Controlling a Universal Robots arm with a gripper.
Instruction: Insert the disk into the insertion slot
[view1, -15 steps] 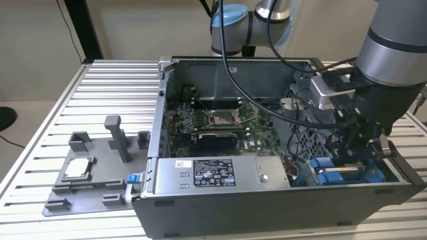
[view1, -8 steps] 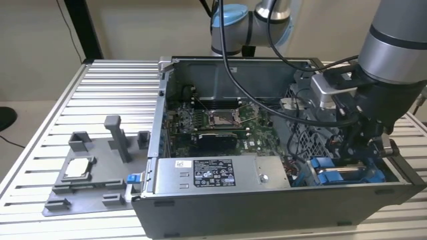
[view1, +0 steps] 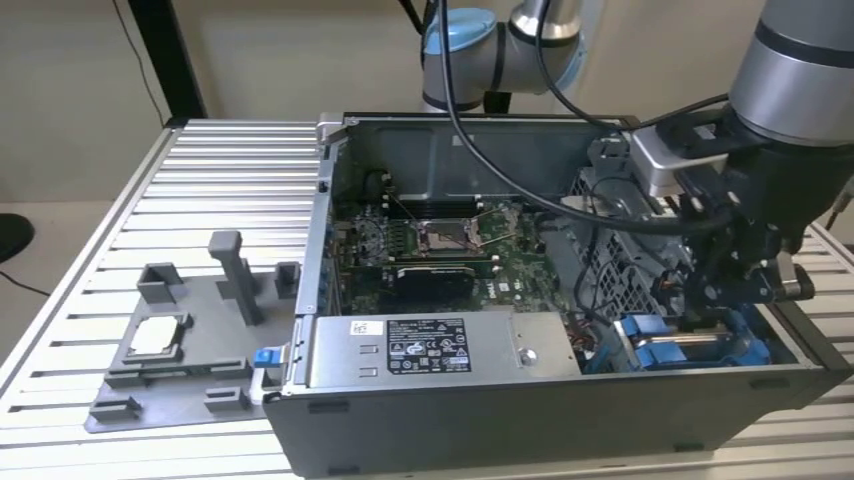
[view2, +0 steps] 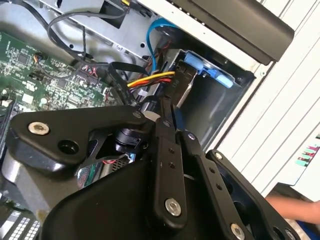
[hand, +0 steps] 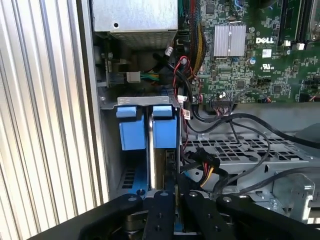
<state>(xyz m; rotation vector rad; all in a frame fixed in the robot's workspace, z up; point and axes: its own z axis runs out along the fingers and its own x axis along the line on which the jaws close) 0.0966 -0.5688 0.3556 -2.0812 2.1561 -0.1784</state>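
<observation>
Gripper (view1: 727, 300) down in the case corner, jaws clenched on the disk (hand: 161, 172), held edge-on so it slides into the insertion slot (hand: 117, 165).

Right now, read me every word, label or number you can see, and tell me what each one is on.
Black-and-white sticker on the long grey metal box: print too small to read.
Small white label on the same box: too small to read.
Green circuit board: a white maker's mark, left unquoted; the rest is too small to read.
</observation>
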